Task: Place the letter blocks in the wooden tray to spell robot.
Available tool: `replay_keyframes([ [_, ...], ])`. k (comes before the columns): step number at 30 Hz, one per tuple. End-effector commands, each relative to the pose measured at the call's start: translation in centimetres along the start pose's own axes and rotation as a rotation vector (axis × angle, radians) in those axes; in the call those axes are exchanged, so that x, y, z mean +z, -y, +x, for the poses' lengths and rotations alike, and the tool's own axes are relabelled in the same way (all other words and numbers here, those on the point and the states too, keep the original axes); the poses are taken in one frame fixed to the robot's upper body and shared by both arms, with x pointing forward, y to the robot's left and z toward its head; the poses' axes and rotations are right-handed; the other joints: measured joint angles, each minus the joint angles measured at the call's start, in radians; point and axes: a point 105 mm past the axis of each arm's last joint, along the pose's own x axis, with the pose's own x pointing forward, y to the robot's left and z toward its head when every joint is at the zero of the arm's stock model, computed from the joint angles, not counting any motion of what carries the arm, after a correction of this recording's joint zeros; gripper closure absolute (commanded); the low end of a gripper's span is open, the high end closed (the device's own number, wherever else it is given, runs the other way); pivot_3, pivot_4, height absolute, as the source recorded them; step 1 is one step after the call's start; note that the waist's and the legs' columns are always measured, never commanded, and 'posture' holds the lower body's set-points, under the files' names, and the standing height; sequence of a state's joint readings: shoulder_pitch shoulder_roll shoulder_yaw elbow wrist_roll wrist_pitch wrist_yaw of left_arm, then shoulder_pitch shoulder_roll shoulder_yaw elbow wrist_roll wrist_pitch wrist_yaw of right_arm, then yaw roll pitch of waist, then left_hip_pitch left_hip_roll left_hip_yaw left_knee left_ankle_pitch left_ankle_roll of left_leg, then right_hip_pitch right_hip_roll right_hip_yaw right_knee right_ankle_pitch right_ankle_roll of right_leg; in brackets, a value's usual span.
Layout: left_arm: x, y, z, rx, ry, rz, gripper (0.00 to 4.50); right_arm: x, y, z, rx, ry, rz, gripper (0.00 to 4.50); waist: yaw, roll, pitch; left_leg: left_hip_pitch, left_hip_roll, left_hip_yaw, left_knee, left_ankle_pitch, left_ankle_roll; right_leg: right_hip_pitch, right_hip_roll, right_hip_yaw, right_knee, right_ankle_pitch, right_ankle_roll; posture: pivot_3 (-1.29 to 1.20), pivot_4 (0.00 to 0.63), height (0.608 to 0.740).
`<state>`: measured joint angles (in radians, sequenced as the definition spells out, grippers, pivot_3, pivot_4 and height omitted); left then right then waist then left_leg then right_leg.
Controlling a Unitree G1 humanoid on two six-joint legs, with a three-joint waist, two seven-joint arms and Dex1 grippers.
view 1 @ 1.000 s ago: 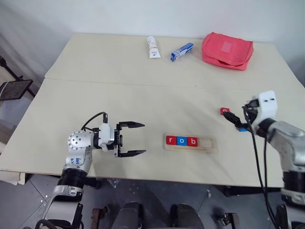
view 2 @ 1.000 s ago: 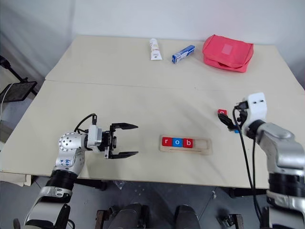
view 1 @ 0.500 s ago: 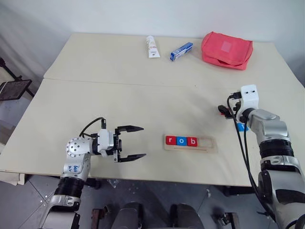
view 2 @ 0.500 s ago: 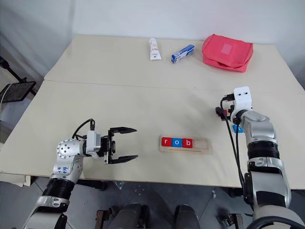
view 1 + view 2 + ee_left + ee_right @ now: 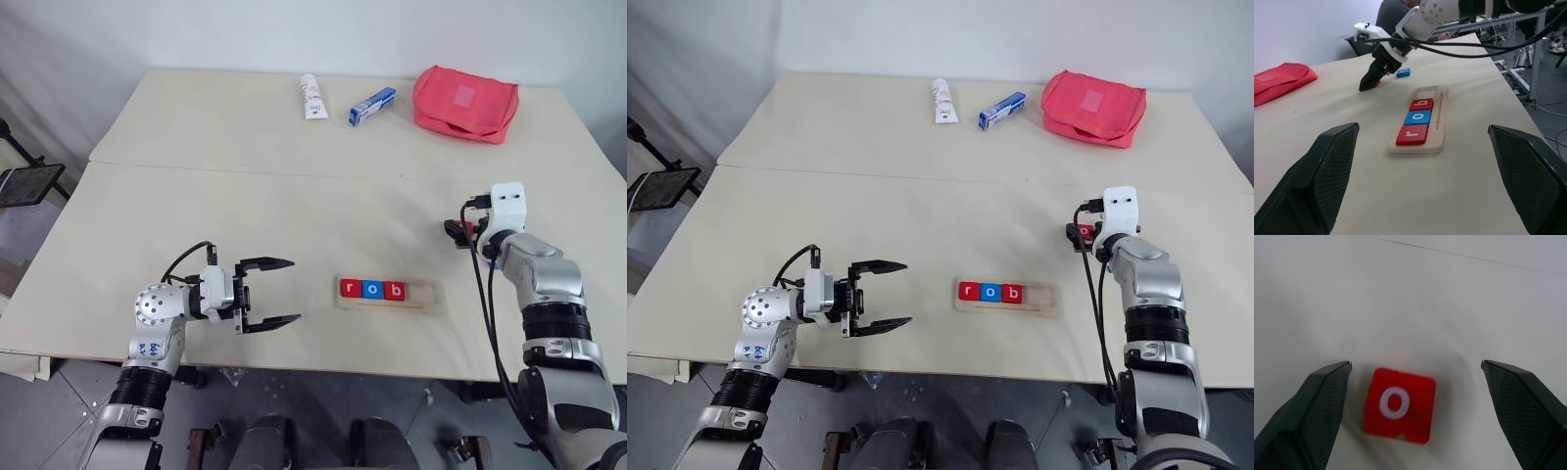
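The left gripper [image 5: 284, 291] hovers wide open and empty above the beige table [image 5: 245, 196]. At centre, the pale wooden tray [image 5: 392, 293] holds red r, blue o, red b. Right, the open, empty right gripper [image 5: 1077, 236] straddles the red square o block [image 5: 1398, 404]; a blue block [image 5: 1403, 73] also awaits placing.

Layout around the tray [image 5: 392, 295] on the table [image 5: 245, 186]

In the tray's left half, side by side: r block [image 5: 351, 288], o block [image 5: 372, 289], b block [image 5: 394, 290]. Right of the tray and farther back: second o block [image 5: 1399, 404], flat on the table between the right gripper [image 5: 1367, 84]'s spread fingers; a fifth block [image 5: 1403, 73] just beside it. Left of the tray: left gripper [image 5: 278, 291], fingers apart, pointing at it. Far behind the tray: tube [image 5: 312, 96], box [image 5: 373, 105], pouch [image 5: 465, 103], left to right.
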<state>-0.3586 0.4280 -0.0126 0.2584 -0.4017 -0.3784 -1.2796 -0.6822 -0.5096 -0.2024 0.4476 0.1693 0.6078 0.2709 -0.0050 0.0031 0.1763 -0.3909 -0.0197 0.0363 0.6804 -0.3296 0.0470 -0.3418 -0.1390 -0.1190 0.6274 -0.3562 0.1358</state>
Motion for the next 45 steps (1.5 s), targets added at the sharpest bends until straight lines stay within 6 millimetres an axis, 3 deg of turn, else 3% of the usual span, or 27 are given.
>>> replay_keyframes([
  [1,0.4,-0.3,0.1,-0.003,0.012,0.021,0.00,-0.1,0.0,-0.7,-0.017,-0.003,0.020,0.05,-0.001,0.000,0.000,0.000,0.000,0.000,0.000,0.000,0.000,0.000,0.000,0.000,0.000,0.000,0.000,0.00,0.150,0.740],
  [9,0.4,-0.2,0.2,-0.008,0.013,0.021,0.00,-1.0,-0.8,-1.3,-0.014,-0.019,0.042,0.05,-0.001,0.000,0.000,0.000,0.000,0.000,0.000,0.000,0.000,0.000,0.000,0.001,0.000,0.000,0.000,0.00,0.150,0.740],
  [18,0.3,0.2,0.1,-0.019,0.016,0.015,0.00,-0.6,-1.4,-2.1,-0.006,0.030,0.054,3.02,0.003,0.000,0.000,0.000,-0.001,-0.001,0.000,0.000,0.000,0.000,0.000,0.001,0.000,0.000,0.000,0.00,0.150,0.740],
  [23,0.2,0.0,-0.2,-0.035,0.012,0.010,0.00,1.8,-0.9,-4.9,-0.049,0.159,0.091,3.05,0.002,0.000,0.000,0.000,-0.001,0.000,-0.001,0.000,0.000,-0.001,0.000,0.001,0.000,0.000,0.000,0.00,0.150,0.740],
  [28,0.0,-0.2,-0.3,-0.051,0.009,0.006,0.00,2.0,-1.5,-8.7,-0.041,0.204,0.072,3.05,0.004,0.000,0.000,0.000,0.000,0.000,-0.001,0.000,0.000,-0.001,0.001,0.002,0.000,0.000,0.000,0.00,0.150,0.740],
  [31,-0.1,-0.5,-0.2,-0.066,0.016,0.002,0.00,0.3,-2.1,-11.5,-0.031,0.166,0.064,3.05,0.008,0.000,0.000,0.000,-0.001,-0.001,-0.001,0.000,0.000,-0.001,0.001,0.003,0.000,0.000,0.000,0.00,0.150,0.740],
  [35,-0.2,-0.5,-0.2,-0.091,0.019,-0.006,0.00,-2.2,-2.3,-13.8,-0.060,0.092,0.085,3.05,0.007,0.000,0.000,0.000,-0.001,0.000,-0.002,0.000,0.000,-0.001,0.001,0.004,0.000,0.000,0.000,0.00,0.150,0.740],
  [45,-0.2,-0.9,-0.1,-0.105,0.022,-0.002,0.00,-6.2,-3.5,-15.1,-0.052,-0.017,0.173,3.05,0.004,0.000,0.000,0.001,-0.001,0.001,-0.002,0.000,0.000,-0.001,0.003,0.010,0.000,0.000,0.000,0.00,0.150,0.740],
])
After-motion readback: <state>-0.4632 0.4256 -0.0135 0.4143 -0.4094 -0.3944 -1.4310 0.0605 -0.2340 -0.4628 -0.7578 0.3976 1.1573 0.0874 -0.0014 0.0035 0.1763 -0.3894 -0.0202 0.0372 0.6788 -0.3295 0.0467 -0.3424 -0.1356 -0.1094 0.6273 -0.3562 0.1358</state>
